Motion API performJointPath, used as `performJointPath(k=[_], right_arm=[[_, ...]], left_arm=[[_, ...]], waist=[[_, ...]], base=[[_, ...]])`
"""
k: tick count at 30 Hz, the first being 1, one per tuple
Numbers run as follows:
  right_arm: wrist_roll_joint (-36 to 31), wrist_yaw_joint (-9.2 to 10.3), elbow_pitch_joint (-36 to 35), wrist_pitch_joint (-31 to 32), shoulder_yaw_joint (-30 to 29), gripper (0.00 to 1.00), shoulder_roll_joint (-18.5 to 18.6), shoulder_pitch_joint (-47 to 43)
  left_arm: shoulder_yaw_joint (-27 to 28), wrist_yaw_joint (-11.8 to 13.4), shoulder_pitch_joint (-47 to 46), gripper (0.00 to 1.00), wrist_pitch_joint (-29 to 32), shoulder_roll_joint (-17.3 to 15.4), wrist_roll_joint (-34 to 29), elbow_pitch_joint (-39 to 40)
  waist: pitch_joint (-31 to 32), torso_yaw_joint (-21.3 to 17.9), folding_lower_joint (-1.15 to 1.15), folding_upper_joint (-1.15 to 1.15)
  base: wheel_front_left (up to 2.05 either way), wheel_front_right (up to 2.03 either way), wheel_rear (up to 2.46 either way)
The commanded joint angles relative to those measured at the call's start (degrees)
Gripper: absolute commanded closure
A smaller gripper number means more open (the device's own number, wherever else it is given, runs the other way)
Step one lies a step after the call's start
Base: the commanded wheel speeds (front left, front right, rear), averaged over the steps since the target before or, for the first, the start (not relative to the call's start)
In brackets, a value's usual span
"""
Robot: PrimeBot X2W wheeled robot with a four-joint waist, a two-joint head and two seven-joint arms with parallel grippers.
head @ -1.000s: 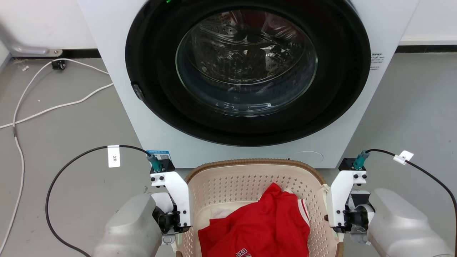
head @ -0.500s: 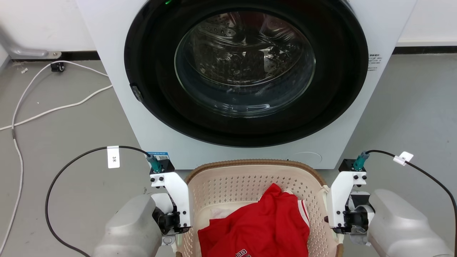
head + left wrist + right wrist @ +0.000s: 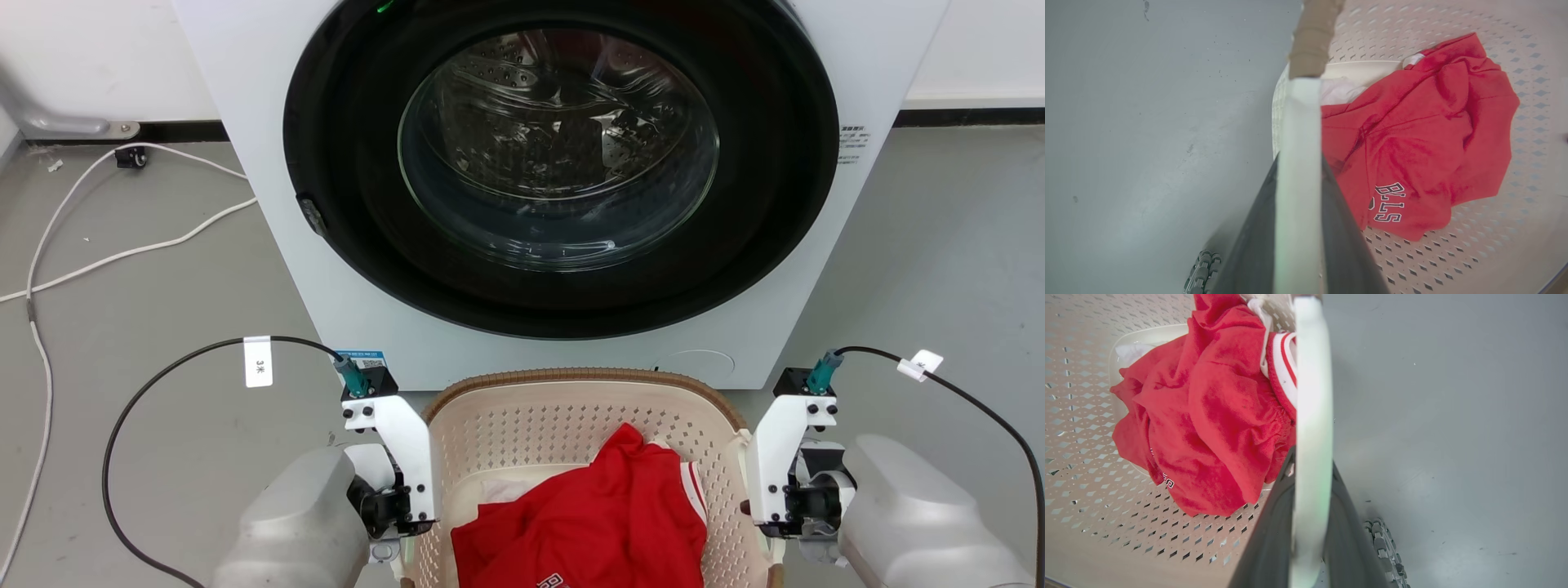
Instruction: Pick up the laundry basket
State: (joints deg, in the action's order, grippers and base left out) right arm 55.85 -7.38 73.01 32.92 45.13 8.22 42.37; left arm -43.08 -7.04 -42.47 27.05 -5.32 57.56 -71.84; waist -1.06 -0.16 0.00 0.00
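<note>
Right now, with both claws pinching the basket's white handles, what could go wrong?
The left gripper and right gripper each pinch just one thin white handle of the cream perforated plastic laundry basket; lifting unevenly could tilt it and spill the crumpled red jersey. Its brown rim stands near the white front-loading washing machine and might bump it.

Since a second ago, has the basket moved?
No. The basket keeps its gap to the washer; the whole view shifted down slightly, so the camera moved.
</note>
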Motion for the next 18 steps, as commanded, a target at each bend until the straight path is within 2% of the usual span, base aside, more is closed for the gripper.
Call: performJointPath(k=[1,18], right_arm=[[0.50,-0.20,-0.44,0.37,0.19,1.00,-1.68,-0.08],[1.28,-0.21,0.11,1.33,0.47,1.00,-1.65,0.31]], left_arm=[[-0.08,-0.79,0.06,1.00,-0.24,1.36,0.60,0.74],[-1.20,-0.79,-0.54,1.00,-0.67,1.48,1.90,0.24]], waist=[[0.04,-0.04,0.00,0.00],[0.01,-0.06,0.00,0.00]], base=[[0.00,0.00,0.00],[0.00,0.00,0.00]])
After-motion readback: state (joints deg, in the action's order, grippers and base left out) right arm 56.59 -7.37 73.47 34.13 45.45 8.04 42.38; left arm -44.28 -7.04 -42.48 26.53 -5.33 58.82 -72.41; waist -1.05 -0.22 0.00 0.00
